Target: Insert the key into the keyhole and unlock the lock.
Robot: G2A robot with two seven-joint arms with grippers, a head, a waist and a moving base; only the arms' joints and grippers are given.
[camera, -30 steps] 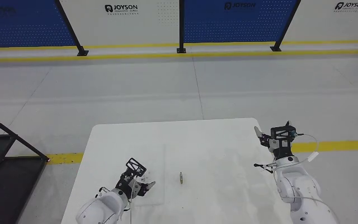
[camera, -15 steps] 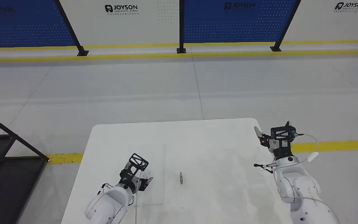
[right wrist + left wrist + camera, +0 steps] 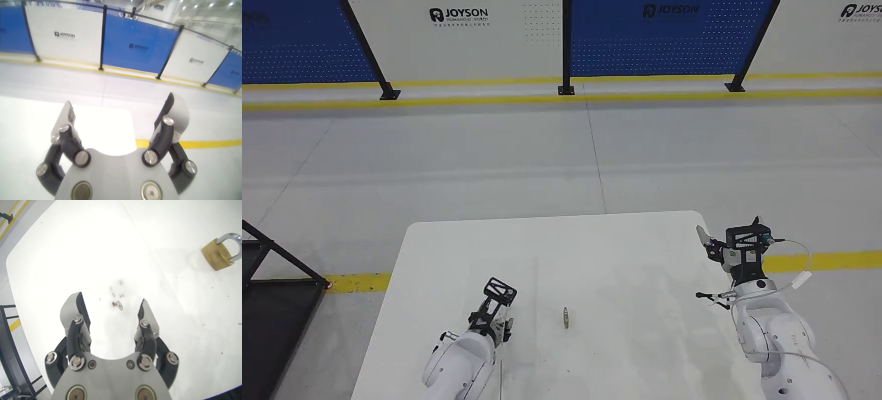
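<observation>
Left gripper (image 3: 112, 301) hangs over the white table (image 3: 94, 247) with its jaws spread wide and nothing between them. There's the key (image 3: 118, 305), small and silver, flat on the tabletop just past the fingertips and roughly in line with the gap. Its round head sits on the side nearer the padlock (image 3: 219, 255) and its short blade points away from it, as far as so small a thing lets me tell. A few dark specks (image 3: 113, 291) mark the surface just beside the key. The padlock is well apart from both key and gripper: brass body, silver shackle with both legs seated in it. From the top view its long axis runs toward and away from the robot, though I cannot tell whether it lies flat or rests on edge. It sits well in from every edge with open tabletop all round, and the key has bare table around it too. Over at the right edge near the far corner, the right gripper (image 3: 119, 100) is also wide open and empty. A black rack (image 3: 272, 260) stands off the table's left side.
</observation>
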